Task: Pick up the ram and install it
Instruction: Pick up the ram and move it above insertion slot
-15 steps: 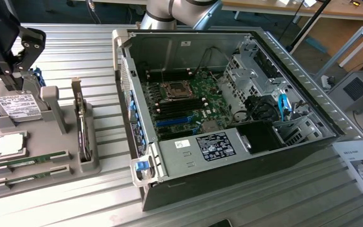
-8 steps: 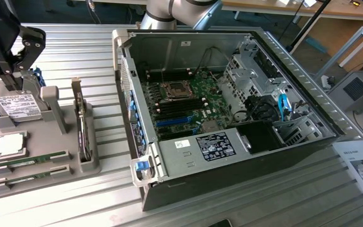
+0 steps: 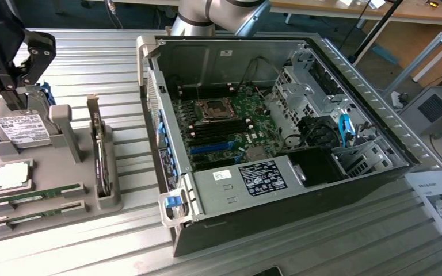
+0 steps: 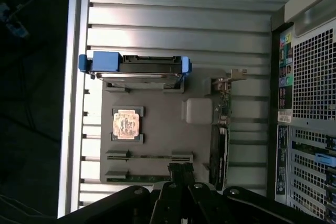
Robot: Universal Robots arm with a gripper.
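Counter (image 3: 90,253): ribbed aluminium slats. On it, at the exterior view's left, a grey moulded parts tray (image 3: 79,198).

Ram: long, narrow green circuit-board stick (image 3: 33,196) (image 4: 149,156), on edge in a tray slot, just beside the square silver processor chip (image 3: 12,175) (image 4: 127,124). A second green stick (image 3: 27,218) (image 4: 134,176) sits in the next slot, parallel to the first.

The tray also carries a silver hard drive with blue end brackets (image 3: 23,129) (image 4: 136,69) and an upright expansion card with a metal bracket (image 3: 98,155).

Black gripper (image 3: 12,86) (image 4: 181,167): hangs above the tray, touching nothing. In the wrist view its fingers are pressed together and hold nothing.

Open black computer case (image 3: 190,60) (image 4: 310,77): lies on its side at the exterior view's right of the tray, green motherboard (image 3: 236,118) exposed.
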